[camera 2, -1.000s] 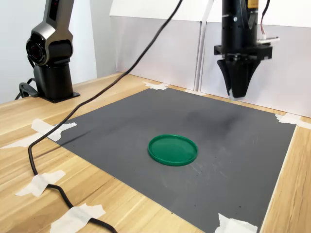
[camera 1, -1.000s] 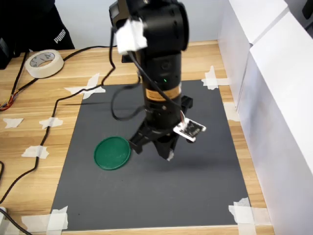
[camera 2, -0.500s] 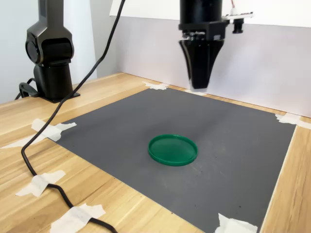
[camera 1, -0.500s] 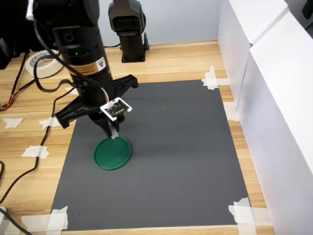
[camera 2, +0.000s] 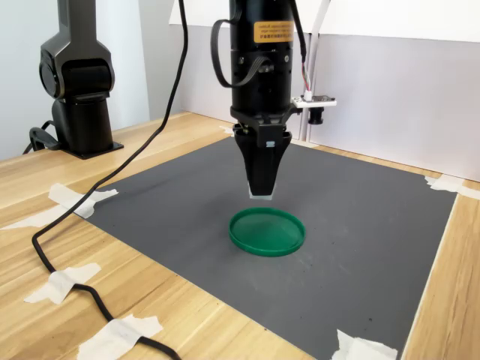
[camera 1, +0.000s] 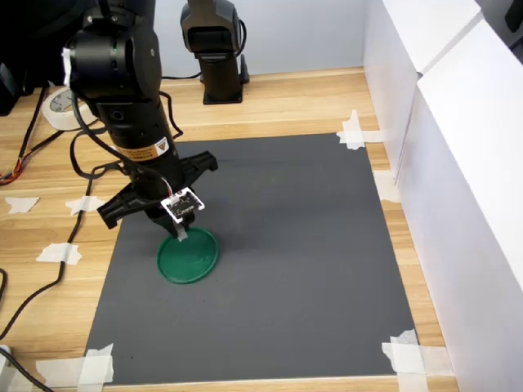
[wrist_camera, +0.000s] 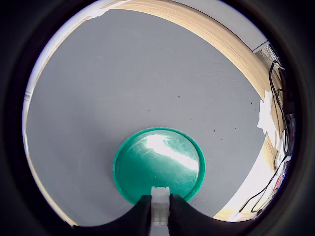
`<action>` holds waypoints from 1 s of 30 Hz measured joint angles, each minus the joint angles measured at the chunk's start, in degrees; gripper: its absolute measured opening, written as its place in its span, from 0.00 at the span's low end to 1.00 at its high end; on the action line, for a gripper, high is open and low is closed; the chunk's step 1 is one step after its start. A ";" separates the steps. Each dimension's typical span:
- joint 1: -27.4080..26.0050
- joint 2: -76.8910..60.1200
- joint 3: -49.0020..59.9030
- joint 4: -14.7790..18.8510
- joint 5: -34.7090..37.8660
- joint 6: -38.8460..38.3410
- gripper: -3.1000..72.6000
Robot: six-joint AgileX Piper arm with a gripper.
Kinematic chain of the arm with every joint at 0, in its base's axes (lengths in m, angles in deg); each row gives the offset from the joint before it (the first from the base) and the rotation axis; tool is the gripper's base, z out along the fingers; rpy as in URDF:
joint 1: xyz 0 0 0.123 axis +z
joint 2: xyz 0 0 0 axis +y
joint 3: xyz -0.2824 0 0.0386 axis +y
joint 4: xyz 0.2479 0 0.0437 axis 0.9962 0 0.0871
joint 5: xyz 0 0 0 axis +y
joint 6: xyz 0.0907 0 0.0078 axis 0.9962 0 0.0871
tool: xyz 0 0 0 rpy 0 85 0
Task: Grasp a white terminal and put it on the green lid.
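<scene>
The green lid (camera 1: 194, 260) lies flat on the dark grey mat (camera 1: 310, 245), toward the first exterior view's left. My gripper (camera 1: 181, 234) points straight down, just above the lid's far rim. It is shut on the white terminal (wrist_camera: 160, 205), a tiny pale block pinched between the black fingertips (wrist_camera: 141, 212) in the wrist view, where the lid (wrist_camera: 157, 162) sits right below. In the second exterior view the gripper (camera 2: 260, 193) hangs a short way above the lid (camera 2: 267, 232), not touching it, with the terminal (camera 2: 259, 196) as a pale speck at its tip.
White panels (camera 1: 445, 139) wall off the first exterior view's right side. The arm's base (camera 1: 214, 49) stands at the back on the wooden table. A roll of white tape (camera 1: 55, 104) sits at the back left, and a black cable (camera 2: 45, 247) trails over the wood beside taped mat corners.
The arm has swung from the mat's middle over to the green lid, then lowered toward it over the last half second. The gripper stays shut on the terminal throughout.
</scene>
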 joint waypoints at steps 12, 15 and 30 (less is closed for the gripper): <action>0.00 0.00 1.41 -0.07 -5.01 0.20 0.29; 0.00 0.00 1.41 -0.07 -5.01 0.26 0.43; 0.00 -8.46 5.63 1.52 -9.21 0.31 0.67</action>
